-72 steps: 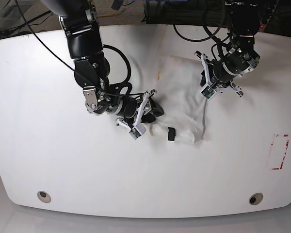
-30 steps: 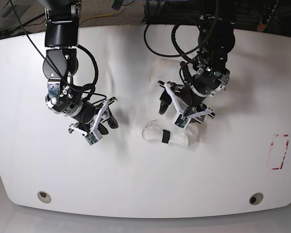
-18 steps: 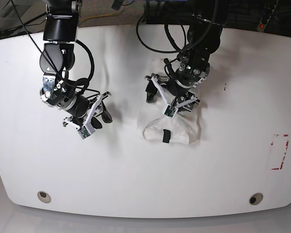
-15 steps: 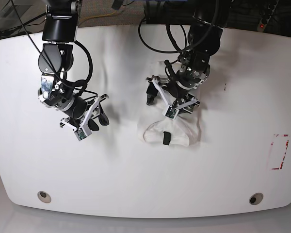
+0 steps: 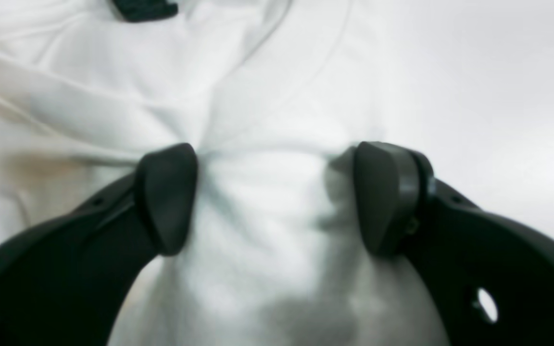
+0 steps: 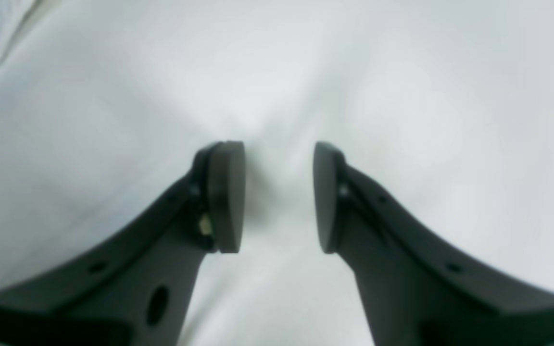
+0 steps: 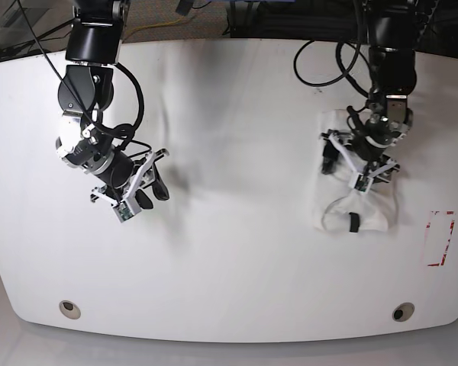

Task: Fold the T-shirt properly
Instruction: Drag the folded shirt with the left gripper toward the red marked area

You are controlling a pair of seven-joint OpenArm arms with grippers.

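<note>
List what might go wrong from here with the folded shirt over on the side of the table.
1. The left claw stands open with its fingers pressed into the folded T-shirt; lifting off may drag the top layer and loosen the fold.
2. The T-shirt lies near the red-marked patch and the table edge; more sliding could carry it too far.

Soft white cotton T-shirt [image 7: 359,210] creased, matt black plastic fingers [image 5: 166,197], smooth white glossy table [image 7: 229,290]
</note>
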